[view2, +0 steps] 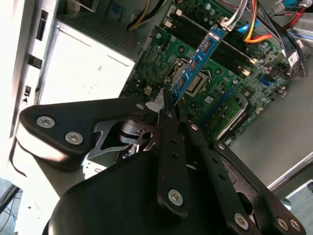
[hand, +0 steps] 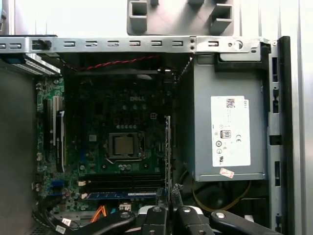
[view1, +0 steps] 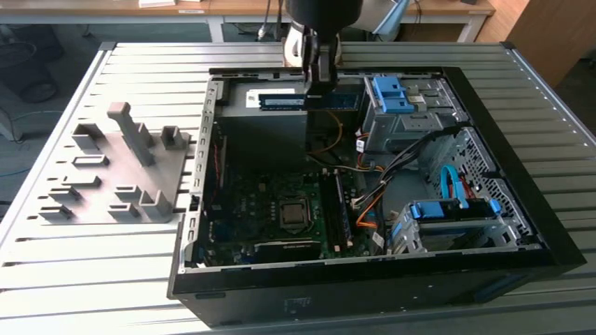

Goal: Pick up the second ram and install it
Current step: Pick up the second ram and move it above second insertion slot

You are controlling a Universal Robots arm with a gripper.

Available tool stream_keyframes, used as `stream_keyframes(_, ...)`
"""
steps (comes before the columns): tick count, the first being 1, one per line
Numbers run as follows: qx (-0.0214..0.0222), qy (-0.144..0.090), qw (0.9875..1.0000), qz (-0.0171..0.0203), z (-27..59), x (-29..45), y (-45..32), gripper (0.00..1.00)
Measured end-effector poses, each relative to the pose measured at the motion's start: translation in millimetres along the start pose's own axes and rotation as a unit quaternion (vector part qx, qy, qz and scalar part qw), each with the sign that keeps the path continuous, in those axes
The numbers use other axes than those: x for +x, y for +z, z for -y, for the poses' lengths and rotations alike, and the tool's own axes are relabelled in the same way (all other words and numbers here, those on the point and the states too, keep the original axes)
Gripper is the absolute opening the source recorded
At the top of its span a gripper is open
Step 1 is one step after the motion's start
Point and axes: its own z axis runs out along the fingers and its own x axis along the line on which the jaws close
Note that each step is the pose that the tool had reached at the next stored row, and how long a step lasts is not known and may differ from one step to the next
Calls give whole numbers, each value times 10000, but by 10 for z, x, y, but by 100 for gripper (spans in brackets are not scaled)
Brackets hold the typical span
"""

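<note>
Transfer, I'd say, is the step in hand: the second ram (view1: 279, 102) is already off its rest and up in the air, not yet seated. The hand (view1: 317, 89) is clenched on it, the two fingertips (view2: 165, 105) pinching the thin board. In the exterior view the stick lies level in the upper middle of the frame, above the grey power supply (view1: 261, 129) at the far side of the open computer case (view1: 373, 279), well clear of the motherboard (view1: 270, 202) below.

In the first wrist view the stick (hand: 167, 147) shows edge-on. A like stick (hand: 122, 194) sits seated in one slot, with dark empty slots (hand: 122, 182) just beside it. Seating this one, to my eye, calls for its long edge lined up along an empty slot, square and level, and a straight push down.

The arm drops in from the top middle of the exterior frame, wrist pointing straight down. The grey fixture blocks (view1: 121, 167) stand on the desk (view1: 93, 279) at the frame's left.
</note>
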Motion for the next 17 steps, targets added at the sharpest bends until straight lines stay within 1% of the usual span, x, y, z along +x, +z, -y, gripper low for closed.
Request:
stream_keyframes(10,0,1,10000,-2,11,370,-2,14)
stream_keyframes(16,0,1,10000,-7,18,582,-4,14)
stream_keyframes(17,0,1,10000,-7,19,607,-3,14)
